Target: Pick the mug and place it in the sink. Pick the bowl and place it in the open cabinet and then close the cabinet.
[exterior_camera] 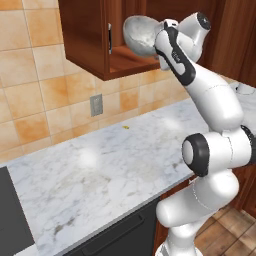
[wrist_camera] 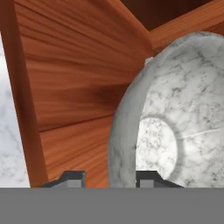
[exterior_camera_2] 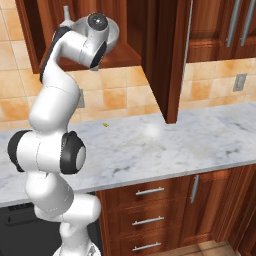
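My gripper is open at the rim of the grey speckled bowl, which stands on edge with its open side toward the camera. In the left base view the bowl hangs tilted in the mouth of the open dark red-brown cabinet, just above its bottom shelf; I cannot tell whether it touches the shelf. In the right base view the arm covers most of the bowl. The cabinet door stands swung out to the right. The mug and the sink are out of view.
A white marble counter runs under the cabinet, with a small yellow speck near the tiled wall and an outlet above it. A black appliance top borders the counter's left end. Drawers sit below.
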